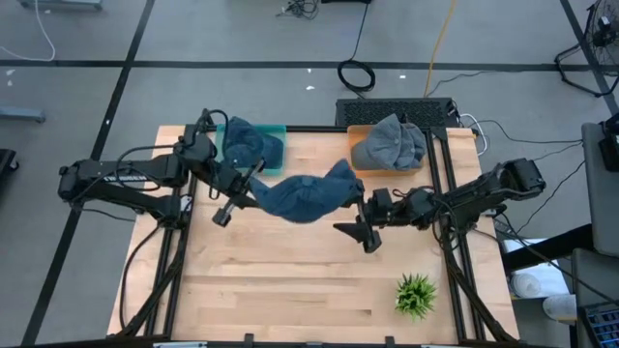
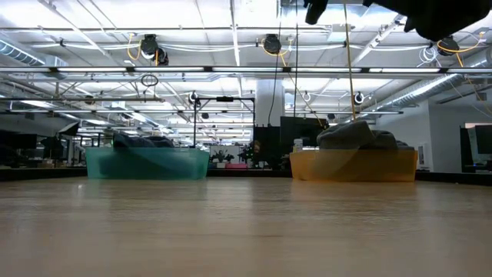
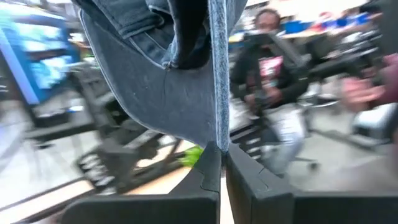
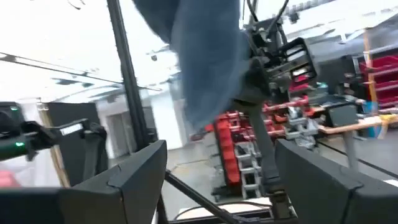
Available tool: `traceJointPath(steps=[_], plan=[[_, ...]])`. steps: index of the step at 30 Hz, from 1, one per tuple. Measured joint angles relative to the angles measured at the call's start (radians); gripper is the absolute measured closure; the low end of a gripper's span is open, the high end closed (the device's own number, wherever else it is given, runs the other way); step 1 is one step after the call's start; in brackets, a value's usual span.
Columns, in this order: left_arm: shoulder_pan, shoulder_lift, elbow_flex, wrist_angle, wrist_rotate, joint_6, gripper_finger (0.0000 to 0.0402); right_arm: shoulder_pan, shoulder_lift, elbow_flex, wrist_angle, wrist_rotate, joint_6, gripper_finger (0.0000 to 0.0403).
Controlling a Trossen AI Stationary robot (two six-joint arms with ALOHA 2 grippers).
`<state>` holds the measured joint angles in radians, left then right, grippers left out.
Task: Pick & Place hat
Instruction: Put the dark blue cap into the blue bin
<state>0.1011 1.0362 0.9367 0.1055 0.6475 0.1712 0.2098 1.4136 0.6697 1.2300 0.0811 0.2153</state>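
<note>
A blue denim hat (image 1: 305, 196) hangs above the table's middle, and my left gripper (image 1: 256, 188) is shut on its left end. My right gripper (image 1: 356, 230) stands open just right of the hat's other end. In the right wrist view the hat (image 4: 205, 62) shows beyond the spread fingers, with nothing between them. A second blue hat (image 1: 253, 145) lies in the teal bin (image 1: 279, 130) at the far left. A grey hat (image 1: 390, 143) lies in the orange bin (image 1: 356, 130) at the far right. My left gripper pinches a thin edge of the denim hat (image 3: 217, 142) between its two fingertips (image 3: 208, 165). The fingers lie about level and come from the table's left. The hat spreads out beyond the fingers toward the right arm, lifted clear of the table.
A small green plant (image 1: 416, 295) stands near the front right. The two bins (image 2: 146, 163) (image 2: 354, 164) sit along the far edge. The bare wooden top (image 1: 280, 280) lies between the arms and the near edge. People and chairs show in the room beyond.
</note>
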Motion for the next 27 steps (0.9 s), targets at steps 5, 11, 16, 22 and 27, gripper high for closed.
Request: traceJointPath(steps=[5,11,16,22,27], plan=[[-0.047,0.013,0.0,-0.003,-0.173,0.085,0.0398,-0.033,0.0,-0.009,0.017,-0.083,0.005,0.012],[-0.114,0.042,-0.001,0.042,-0.32,0.147,0.0398,-0.066,0.0,-0.009,0.039,-0.084,-0.008,0.0124],[-0.153,0.092,0.0,0.125,-0.387,0.153,0.0398,-0.079,0.001,-0.009,0.082,-0.101,-0.011,0.0124],[-0.187,0.159,0.002,0.213,-0.449,0.168,0.0398,-0.067,0.001,-0.009,0.122,-0.136,-0.049,0.0128],[-0.203,0.182,0.0,0.237,-0.519,0.17,0.0398,-0.054,0.001,-0.009,0.124,-0.137,-0.063,0.0177]])
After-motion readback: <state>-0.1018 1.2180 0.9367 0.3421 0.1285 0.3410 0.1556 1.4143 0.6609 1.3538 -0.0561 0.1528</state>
